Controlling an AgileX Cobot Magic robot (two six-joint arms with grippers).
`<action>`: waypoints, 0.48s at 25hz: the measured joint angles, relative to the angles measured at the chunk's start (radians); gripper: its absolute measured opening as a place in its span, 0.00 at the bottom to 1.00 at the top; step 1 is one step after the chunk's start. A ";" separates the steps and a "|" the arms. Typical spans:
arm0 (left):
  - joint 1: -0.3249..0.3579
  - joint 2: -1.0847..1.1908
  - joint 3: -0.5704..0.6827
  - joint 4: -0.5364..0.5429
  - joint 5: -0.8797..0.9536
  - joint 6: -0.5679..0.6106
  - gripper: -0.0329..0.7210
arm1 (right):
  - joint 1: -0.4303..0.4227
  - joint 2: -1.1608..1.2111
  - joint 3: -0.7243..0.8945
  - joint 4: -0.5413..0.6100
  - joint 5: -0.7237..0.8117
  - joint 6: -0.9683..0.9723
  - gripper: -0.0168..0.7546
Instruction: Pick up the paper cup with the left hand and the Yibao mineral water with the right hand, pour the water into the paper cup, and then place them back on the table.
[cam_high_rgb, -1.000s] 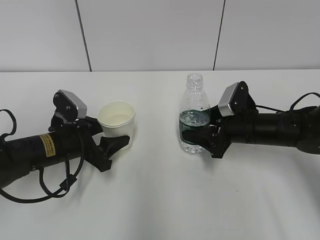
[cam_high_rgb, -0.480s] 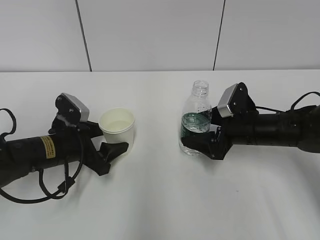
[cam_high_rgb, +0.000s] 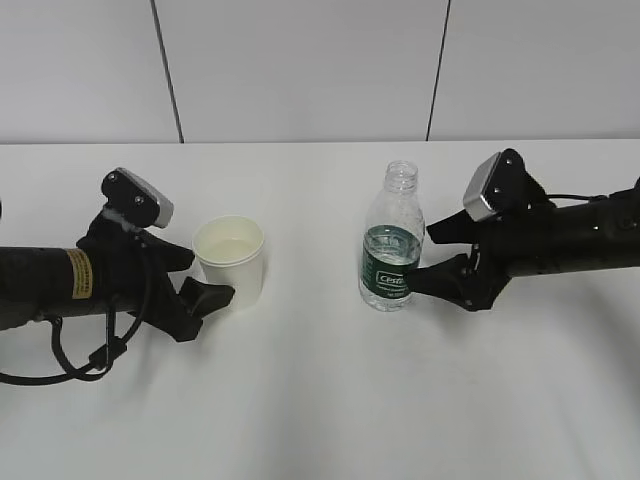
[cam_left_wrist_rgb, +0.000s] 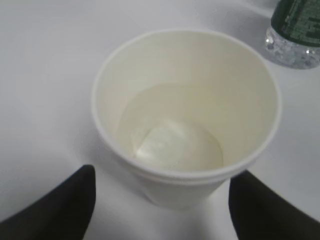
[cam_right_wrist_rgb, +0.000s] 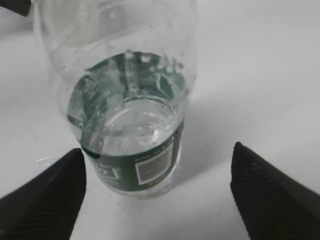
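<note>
The paper cup (cam_high_rgb: 229, 262) stands upright on the white table (cam_high_rgb: 320, 400), with a little water in it in the left wrist view (cam_left_wrist_rgb: 185, 115). My left gripper (cam_high_rgb: 209, 277) is open, its fingers (cam_left_wrist_rgb: 60, 210) either side of the cup's near side and apart from it. The Yibao mineral water (cam_high_rgb: 391, 250) stands upright and capless, partly filled (cam_right_wrist_rgb: 130, 115). My right gripper (cam_high_rgb: 424, 258) is open just right of the bottle, its fingers (cam_right_wrist_rgb: 280, 195) very close to it.
The bottle's base shows at the top right of the left wrist view (cam_left_wrist_rgb: 297, 30). A white panelled wall (cam_high_rgb: 300, 70) rises behind the table's far edge. Both black arms lie low over the table, with cables (cam_high_rgb: 90, 355) hanging by the left one.
Cup and bottle have come down from the grippers' hold onto the table. Both grippers have opened and drawn back outward, the left to the left and the right to the right.
</note>
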 joint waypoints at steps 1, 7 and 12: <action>0.000 -0.018 0.000 0.026 0.036 -0.038 0.76 | -0.006 -0.019 0.000 -0.040 0.013 0.040 0.88; 0.000 -0.133 0.000 0.149 0.184 -0.188 0.76 | -0.019 -0.107 0.000 -0.215 0.024 0.208 0.85; 0.000 -0.190 0.002 0.193 0.281 -0.370 0.76 | -0.019 -0.169 0.002 -0.375 0.070 0.428 0.82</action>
